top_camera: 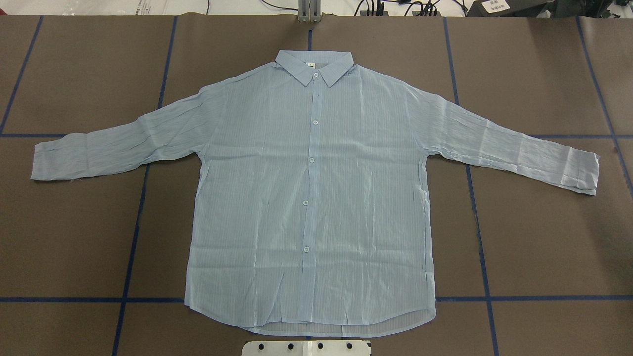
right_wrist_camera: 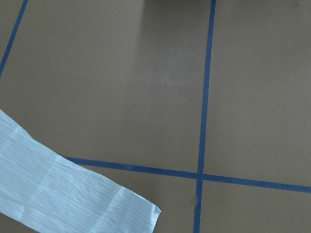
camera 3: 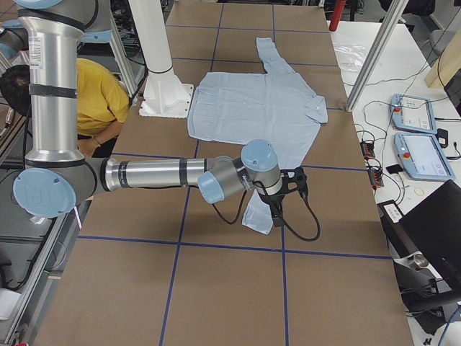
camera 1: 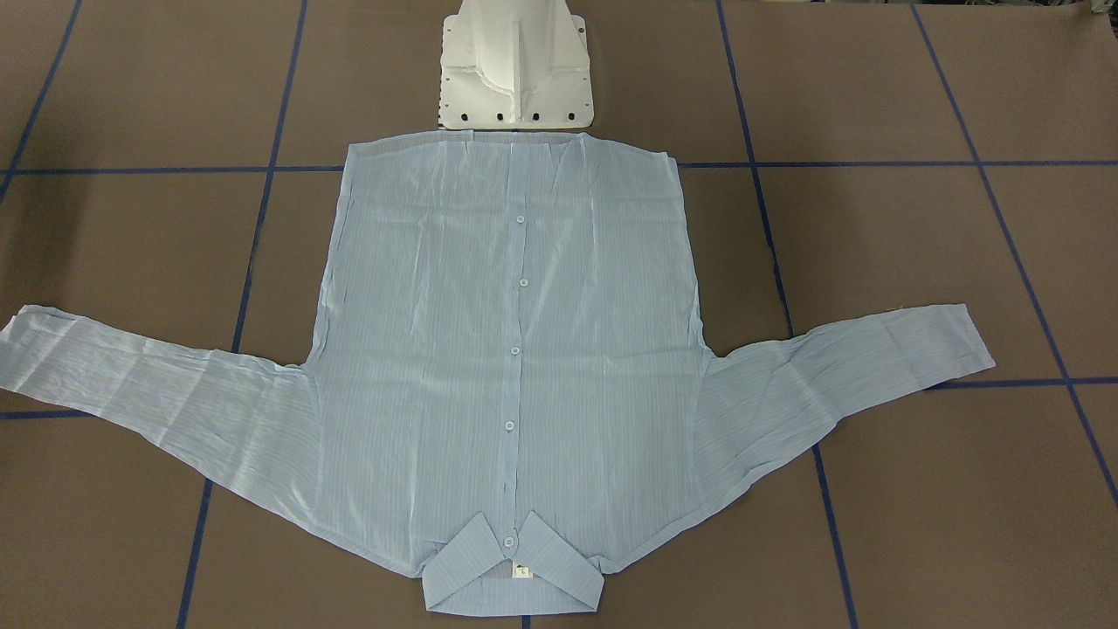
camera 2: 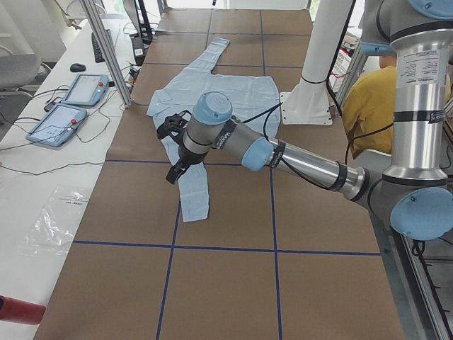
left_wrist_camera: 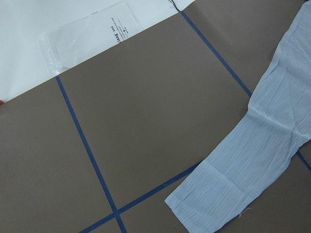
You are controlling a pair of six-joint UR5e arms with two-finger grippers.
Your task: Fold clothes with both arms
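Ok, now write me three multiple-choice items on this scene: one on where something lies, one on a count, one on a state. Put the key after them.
1. Where does the collar of the shirt lie relative to the white pedestal base?
A) at the end far from it
B) right against it
C) tucked beneath it

2. How many white buttons show down the front?
A) two
B) five
C) nine

3. How does the shirt lie?
A) folded in half
B) bunched in a heap
C) spread flat, both sleeves out

Key:
1 A, since the hem is at the base and the collar is at the opposite end.
2 B, since five can be counted in the overhead view.
3 C, since no fold has been made yet.
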